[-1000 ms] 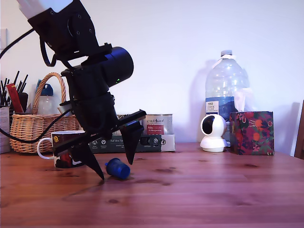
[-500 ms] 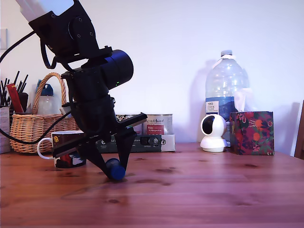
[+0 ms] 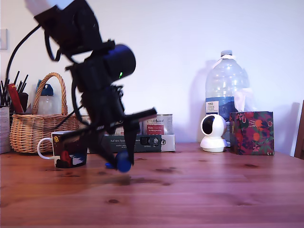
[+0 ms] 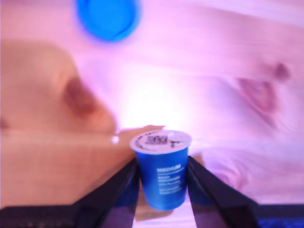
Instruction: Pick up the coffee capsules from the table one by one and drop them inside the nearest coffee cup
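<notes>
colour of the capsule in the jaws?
Bright blue capsule with a pale foil lid; clearest in the wrist view.

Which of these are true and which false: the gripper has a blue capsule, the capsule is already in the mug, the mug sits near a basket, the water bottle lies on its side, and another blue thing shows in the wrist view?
1. The gripper holds a blue capsule. True.
2. The capsule is inside the mug. False: it is between the fingers, just above the table, to the exterior view's right of the mug.
3. The mug stands in front of a basket. True.
4. The bottle lies on its side. False: it stands upright.
5. A second blue object shows in the wrist view. True, though too blurred to identify.
</notes>
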Motion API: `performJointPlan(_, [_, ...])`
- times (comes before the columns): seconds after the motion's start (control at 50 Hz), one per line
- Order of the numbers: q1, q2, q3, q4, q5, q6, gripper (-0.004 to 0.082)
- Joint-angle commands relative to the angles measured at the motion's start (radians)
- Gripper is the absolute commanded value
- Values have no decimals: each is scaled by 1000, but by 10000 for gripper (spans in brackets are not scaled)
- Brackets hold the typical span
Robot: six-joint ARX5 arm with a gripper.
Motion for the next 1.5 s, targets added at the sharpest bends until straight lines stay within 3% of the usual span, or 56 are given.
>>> performJointPlan(0.0, [1, 4, 19, -31, 1, 139, 230])
performJointPlan(0.04, [1, -4, 33, -56, -1, 145, 230])
performJointPlan(0.06, [1, -7, 39, -74, -10, 241, 230])
performJointPlan(0.08, [1, -11, 47, -90, -14, 271, 230])
performJointPlan(0.1, [1, -12, 54, -106, -14, 271, 230])
performJointPlan(0.12, [1, -15, 60, -121, -22, 360, 230])
performJointPlan(0.18, [2, -29, 73, -164, -46, 379, 230])
performJointPlan(0.2, [2, -32, 75, -174, -53, 482, 230])
performJointPlan(0.24, [2, -44, 77, -194, -70, 497, 230])
performJointPlan(0.26, [2, -48, 77, -201, -83, 547, 230])
performJointPlan(0.3, [2, -59, 77, -215, -99, 556, 230])
performJointPlan(0.32, [2, -65, 77, -222, -103, 602, 230])
performJointPlan(0.36, [5, -76, 77, -236, -112, 612, 230])
performJointPlan(0.38, [7, -83, 77, -245, -116, 653, 230])
performJointPlan(0.4, [9, -90, 77, -250, -116, 653, 230])
performJointPlan(0.42, [11, -96, 77, -255, -116, 686, 230])
performJointPlan(0.5, [22, -122, 77, -270, -117, 710, 230])
performJointPlan(0.7, [74, -188, 77, -272, -123, 711, 230])
performJointPlan(1.2, [298, -272, 77, -207, -122, 703, 230])
performJointPlan(1.48, [342, -272, 79, -184, -122, 699, 231])
